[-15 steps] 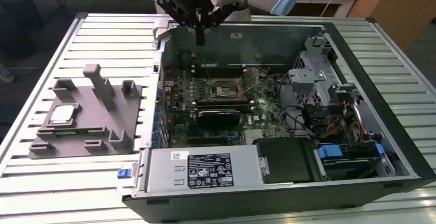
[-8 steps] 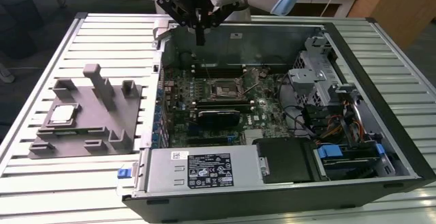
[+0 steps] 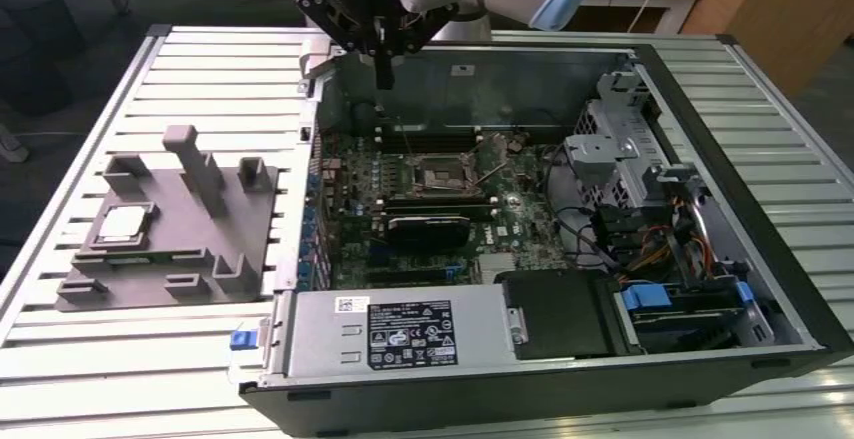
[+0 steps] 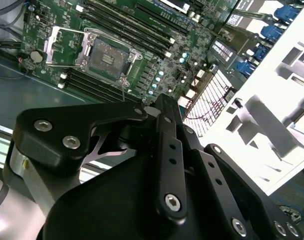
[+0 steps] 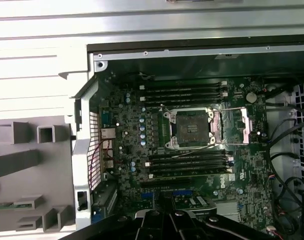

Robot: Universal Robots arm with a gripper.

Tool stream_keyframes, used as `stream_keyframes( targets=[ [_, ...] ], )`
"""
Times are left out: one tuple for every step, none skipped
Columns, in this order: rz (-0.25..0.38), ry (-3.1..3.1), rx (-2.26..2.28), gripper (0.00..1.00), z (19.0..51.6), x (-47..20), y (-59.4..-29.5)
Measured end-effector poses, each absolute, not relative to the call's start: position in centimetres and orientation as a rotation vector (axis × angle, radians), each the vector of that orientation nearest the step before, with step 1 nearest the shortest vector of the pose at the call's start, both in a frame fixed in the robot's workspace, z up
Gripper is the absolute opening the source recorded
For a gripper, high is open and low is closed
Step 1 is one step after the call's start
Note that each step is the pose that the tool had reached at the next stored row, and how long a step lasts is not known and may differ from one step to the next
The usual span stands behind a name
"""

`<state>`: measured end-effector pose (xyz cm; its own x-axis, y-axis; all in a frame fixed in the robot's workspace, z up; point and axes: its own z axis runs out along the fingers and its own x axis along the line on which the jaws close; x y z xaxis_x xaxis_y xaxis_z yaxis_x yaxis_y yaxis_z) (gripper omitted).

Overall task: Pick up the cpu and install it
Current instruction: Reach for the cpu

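my gripper (image 3: 384,81) hangs pressed together, empty, over the open inside of the computer case (image 3: 534,384). the cpu (image 3: 123,224) lies on a tray (image 3: 174,234) beside that case; i'd grip its edges level.

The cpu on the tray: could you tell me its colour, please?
Silver-grey with a pale rim; the cpu shows best in the exterior view.

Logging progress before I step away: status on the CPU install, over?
Gripper shut, empty, over the open case. Cpu on grey tray, untouched. Socket open, nothing across it.
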<state>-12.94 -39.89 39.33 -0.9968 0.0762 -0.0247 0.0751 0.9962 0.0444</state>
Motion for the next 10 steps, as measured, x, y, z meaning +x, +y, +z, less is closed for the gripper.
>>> stream_keyframes(
  targets=[
    [0.068, 3.112, 0.118, 0.11, 39.3, -13.0, -39.9],
    [0.068, 3.112, 0.118, 0.11, 39.3, -13.2, -39.9],
    [0.068, 3.112, 0.118, 0.11, 39.3, -13.3, -39.9],
    [0.068, 3.112, 0.118, 0.11, 39.3, -13.4, -39.9],
    [0.068, 3.112, 0.118, 0.11, 39.3, -13.5, -39.9],
    [0.068, 3.112, 0.118, 0.11, 39.3, -13.6, -39.9],
    [0.068, 3.112, 0.118, 0.11, 39.3, -14.1, -39.9],
    [0.068, 3.112, 0.118, 0.11, 39.3, -14.3, -39.9],
    [0.068, 3.112, 0.118, 0.11, 39.3, -14.4, -39.9],
    [0.068, 3.112, 0.118, 0.11, 39.3, -14.5, -39.9]
  ],
)
